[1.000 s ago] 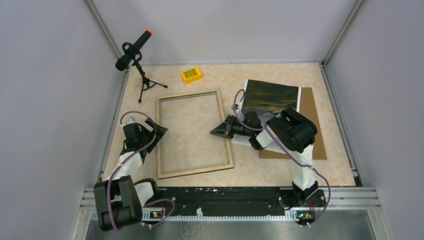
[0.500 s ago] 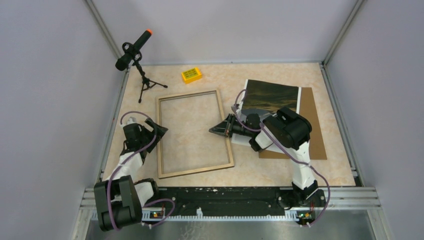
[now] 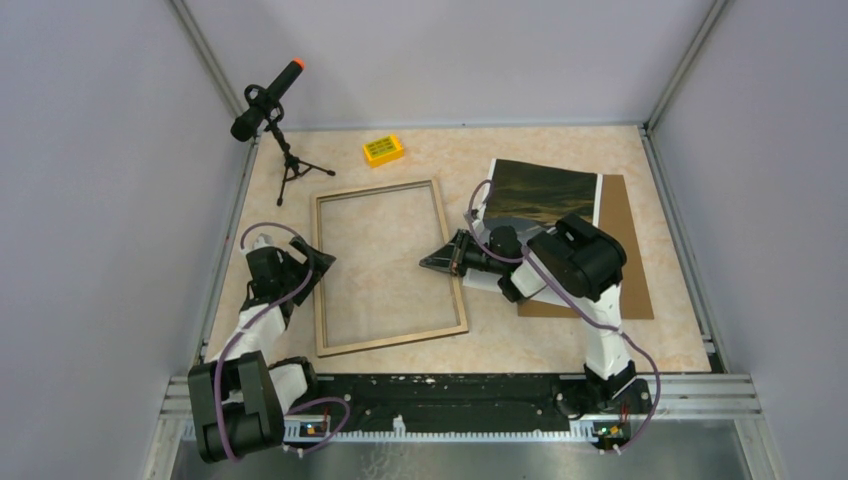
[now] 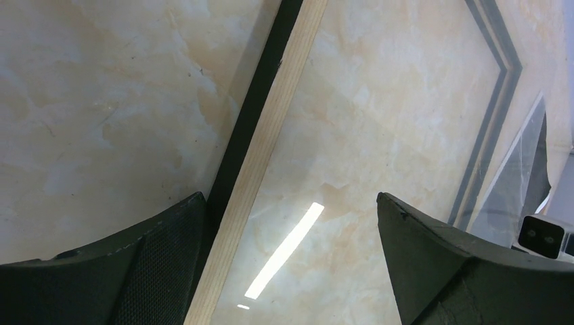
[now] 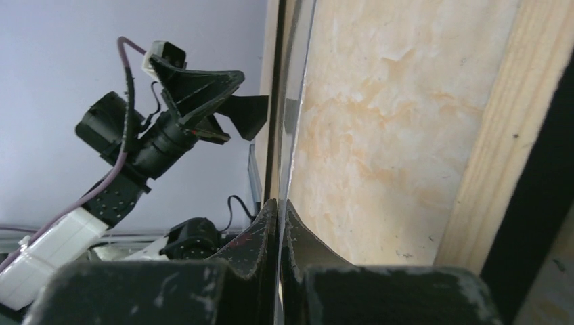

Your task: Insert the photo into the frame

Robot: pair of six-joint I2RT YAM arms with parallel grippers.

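One photo [image 3: 545, 190] at the far right of the table [image 3: 440, 148], picture side up. Lies flat on a brown board [image 3: 628, 260], near end hidden under the right arm [image 3: 585, 265]. Just left of it, not touching, the frame [image 3: 390, 343]: flat in the middle, wood side up, with a shiny clear sheet [image 4: 379, 101] inside.

Low over the frame's right side, the right gripper [image 3: 432, 262], fingers pressed tight together, holding the edge of the clear sheet. Over the frame's left rim, the left gripper [image 3: 320, 262], fingers spread wide, one on each side of the wood strip, holding nothing. Cannot tell if touching the wood.

Far at the back, a yellow box [image 3: 383, 150] and a microphone [image 3: 268, 100] on a small stand [image 3: 292, 172].
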